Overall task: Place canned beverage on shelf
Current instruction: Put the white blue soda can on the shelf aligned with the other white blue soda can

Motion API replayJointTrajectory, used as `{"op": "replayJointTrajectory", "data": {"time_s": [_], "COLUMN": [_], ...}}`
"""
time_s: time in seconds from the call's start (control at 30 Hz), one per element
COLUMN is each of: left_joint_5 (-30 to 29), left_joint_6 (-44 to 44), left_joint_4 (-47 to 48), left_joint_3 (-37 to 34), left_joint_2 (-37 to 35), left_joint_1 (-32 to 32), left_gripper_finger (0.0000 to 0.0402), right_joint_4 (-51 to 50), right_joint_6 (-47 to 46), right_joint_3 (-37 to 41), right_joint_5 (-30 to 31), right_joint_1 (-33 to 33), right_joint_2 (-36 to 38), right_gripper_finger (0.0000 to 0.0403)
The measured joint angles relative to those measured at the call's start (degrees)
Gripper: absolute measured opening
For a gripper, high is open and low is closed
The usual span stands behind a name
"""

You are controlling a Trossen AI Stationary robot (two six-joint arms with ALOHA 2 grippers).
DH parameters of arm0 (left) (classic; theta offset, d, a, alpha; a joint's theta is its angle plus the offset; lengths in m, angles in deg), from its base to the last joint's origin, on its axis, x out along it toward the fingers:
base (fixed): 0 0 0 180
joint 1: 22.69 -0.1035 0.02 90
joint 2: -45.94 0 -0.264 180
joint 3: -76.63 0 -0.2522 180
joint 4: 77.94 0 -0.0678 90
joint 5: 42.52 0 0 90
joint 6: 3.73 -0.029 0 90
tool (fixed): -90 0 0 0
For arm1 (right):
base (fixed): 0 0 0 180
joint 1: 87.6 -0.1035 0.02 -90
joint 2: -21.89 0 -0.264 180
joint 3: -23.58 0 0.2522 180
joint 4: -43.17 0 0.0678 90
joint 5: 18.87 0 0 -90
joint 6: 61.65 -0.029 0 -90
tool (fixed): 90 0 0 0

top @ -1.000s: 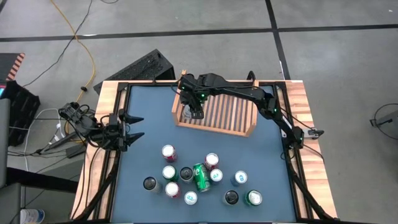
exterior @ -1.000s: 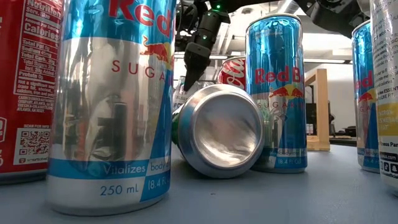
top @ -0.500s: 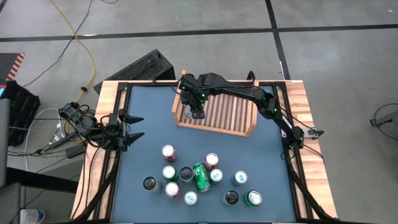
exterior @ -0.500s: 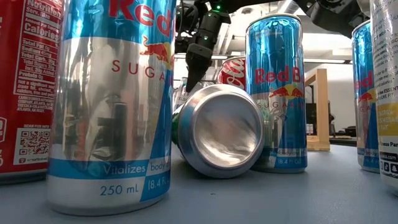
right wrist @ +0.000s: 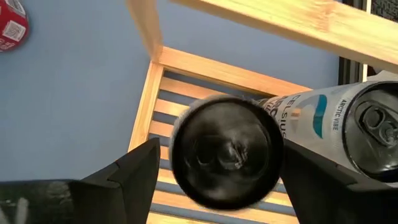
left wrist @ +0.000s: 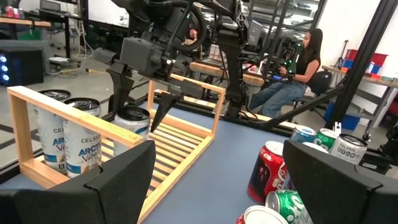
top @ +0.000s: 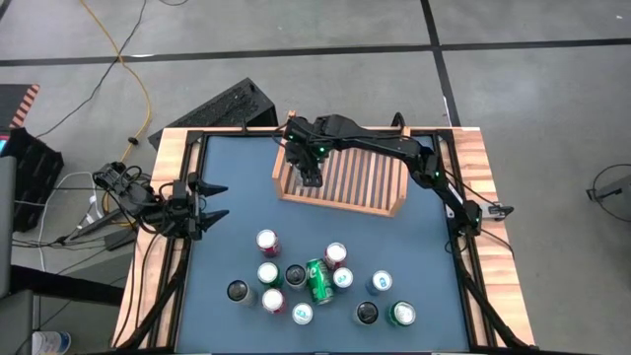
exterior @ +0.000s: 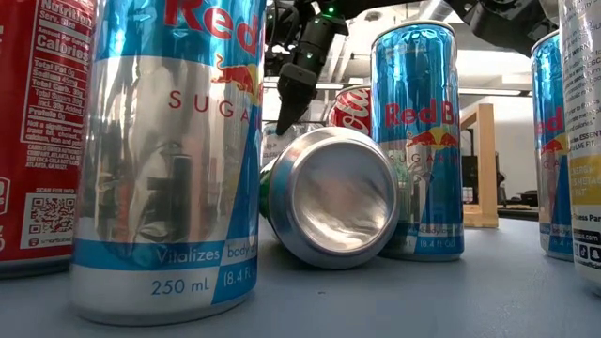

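My right jaws (top: 311,180) hang over the left end of the shelf (top: 380,206), at the far middle of the bench (top: 227,187). They stand spread to either side of a dark-topped can (right wrist: 225,151) that stands upright on the slats just below them, clear of its sides. Two white cans (left wrist: 79,138) stand upright beside it, against the shelf's end wall. My left jaws (top: 212,216) wait open at the bench's left edge, holding nothing. A cluster of cans (top: 315,281) sits on the near part of the bench, upright save for a green can (top: 319,280) on its side.
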Motion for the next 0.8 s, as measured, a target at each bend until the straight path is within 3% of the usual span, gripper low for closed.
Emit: {"op": "replayJointTrajectory", "data": {"time_s": [0.37,0.63,0.8], "left_joint_5": [0.01,-0.07,-0.11], "left_joint_6": [-0.02,0.2,1.24], "left_joint_4": [0.03,0.27,0.26], "left_joint_3": [0.0,0.0,0.0], "left_joint_2": [0.0,0.0,0.0], "left_joint_1": [-0.01,0.0,0.0], "left_gripper_finger": [0.0341,0.0341,0.0341], "right_joint_4": [4.44,-4.68,-9.16], "right_joint_6": [1.52,-1.12,-4.12], "right_joint_3": [-0.16,-0.2,2.74], "right_joint_5": [0.63,0.88,1.58], "right_joint_1": [-0.04,-0.17,-0.04], "right_joint_2": [1.26,6.43,7.76], "right_gripper_finger": [0.0317,0.0316,0.0272]}}
